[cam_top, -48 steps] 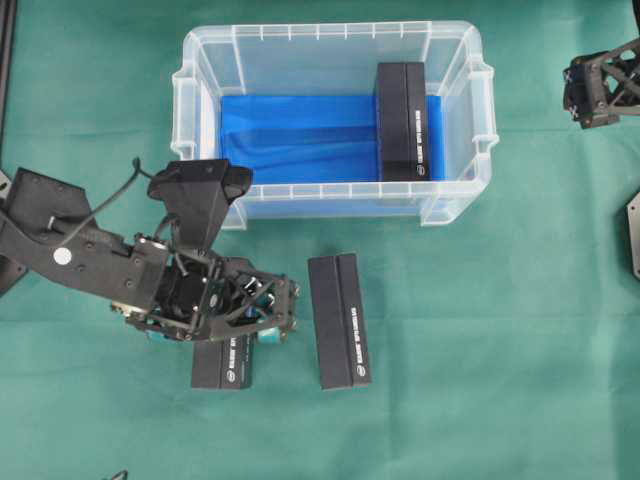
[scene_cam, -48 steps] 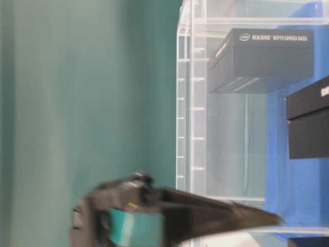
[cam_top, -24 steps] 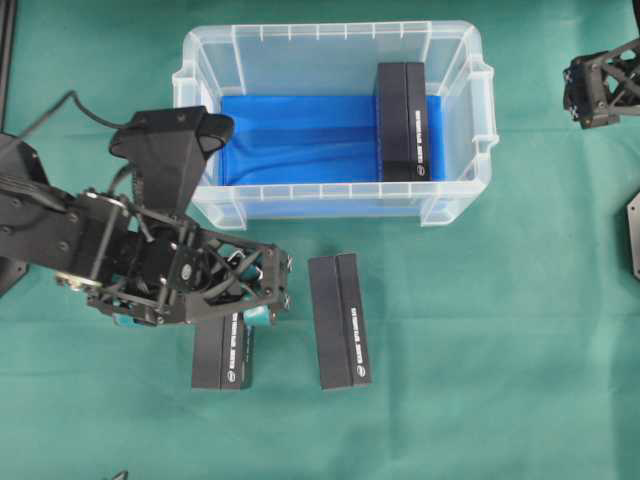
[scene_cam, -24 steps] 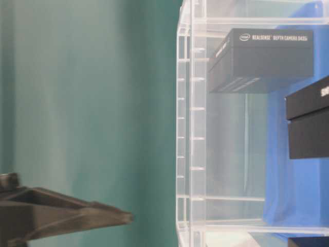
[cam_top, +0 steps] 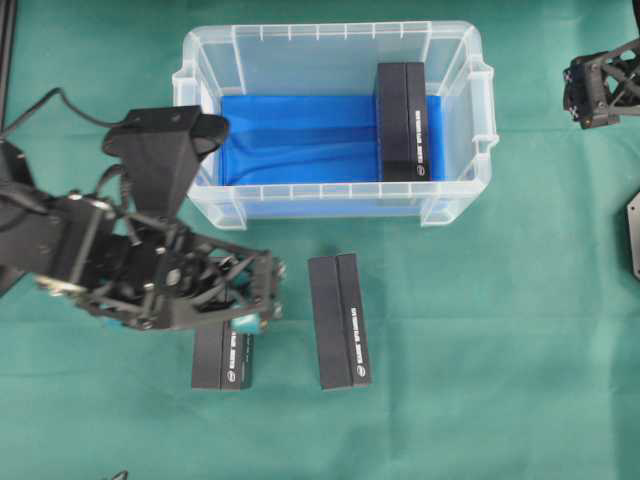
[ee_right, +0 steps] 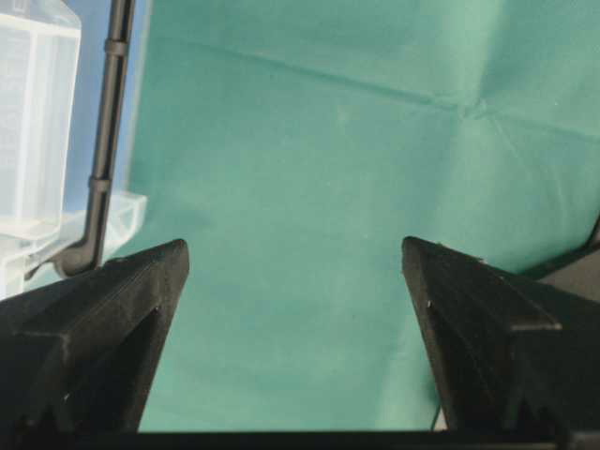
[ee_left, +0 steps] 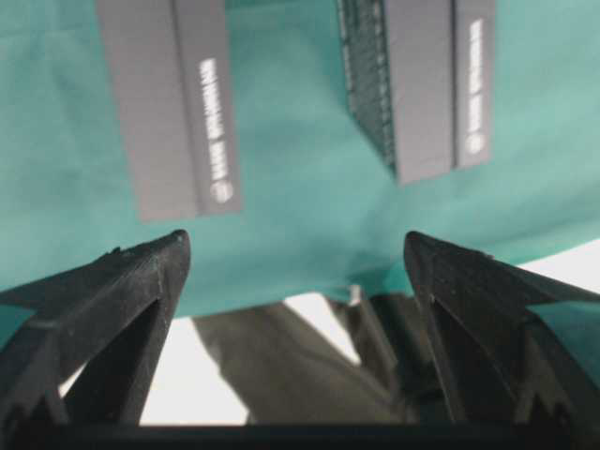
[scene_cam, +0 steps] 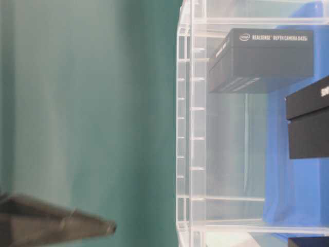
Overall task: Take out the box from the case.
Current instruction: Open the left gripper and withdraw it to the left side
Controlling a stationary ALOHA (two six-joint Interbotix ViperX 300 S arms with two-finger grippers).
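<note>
1. The case (cam_top: 330, 40), a clear plastic bin, is seen on the green cloth (cam_top: 500, 350) at the top centre of the overhead view; a blue lining (cam_top: 300, 135) covers its floor.
2. One black box (cam_top: 403, 120) is found inside the case, at its right end, resting on the blue lining.
3. Two further black boxes are noted outside the case on the green cloth, in front of its near wall: a middle box (cam_top: 339, 320) and a left box (cam_top: 222, 355), set apart from each other.
4. The left gripper (cam_top: 262, 295) is held above the top end of the left box, which it partly hides from overhead. Its fingers (ee_left: 122, 281) are spread wide with nothing between them; no contact with either box is visible.
5. The right gripper (ee_right: 295, 272) is located at the upper right edge of the overhead view, well apart from the case. Its fingers (ee_right: 478, 309) are likewise spread wide, with only green cloth beneath.
</note>
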